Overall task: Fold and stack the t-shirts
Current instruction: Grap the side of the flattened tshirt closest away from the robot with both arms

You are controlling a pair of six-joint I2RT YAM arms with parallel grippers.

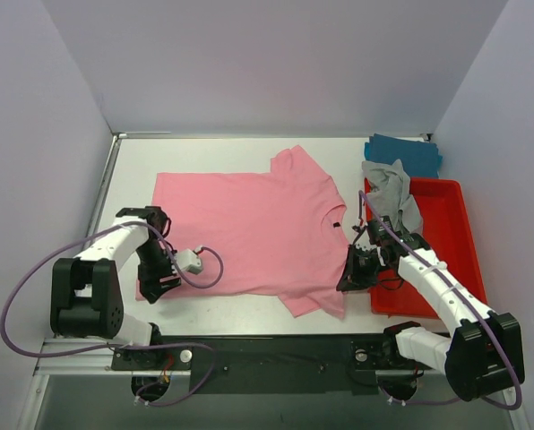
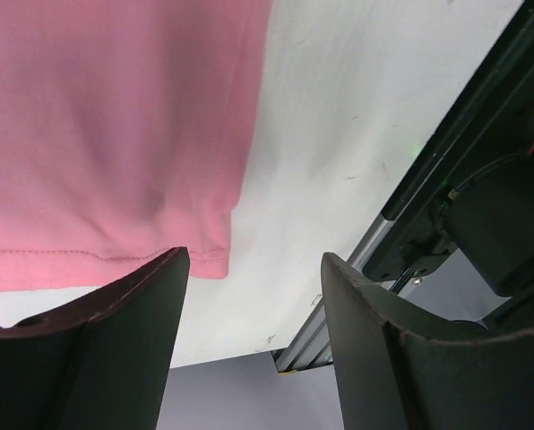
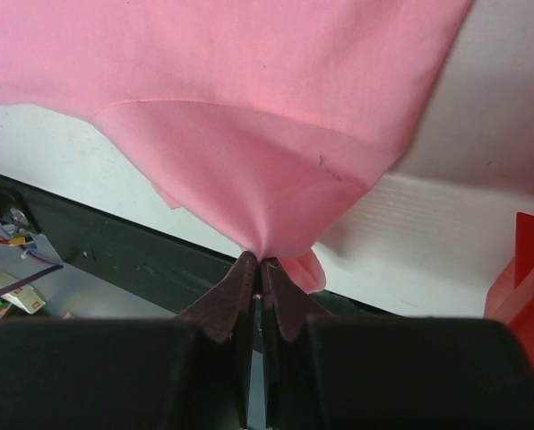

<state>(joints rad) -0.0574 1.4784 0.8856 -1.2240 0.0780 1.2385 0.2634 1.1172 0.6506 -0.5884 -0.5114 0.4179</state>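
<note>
Three shirts, one bin and two arms are in view. The pink shirt (image 1: 249, 228) lies spread flat mid-table. The left gripper (image 2: 255, 260) hovers at its near-left hem corner with jaws wide apart, gripping nothing. The right gripper (image 3: 258, 267) is pinched tight on a fold of the pink shirt's near-right edge, and from above its arm hides the grip. The grey shirt (image 1: 392, 193) hangs crumpled over the far rim of the red bin (image 1: 446, 215). It partly covers the teal shirt (image 1: 410, 150) at the far right corner.
</note>
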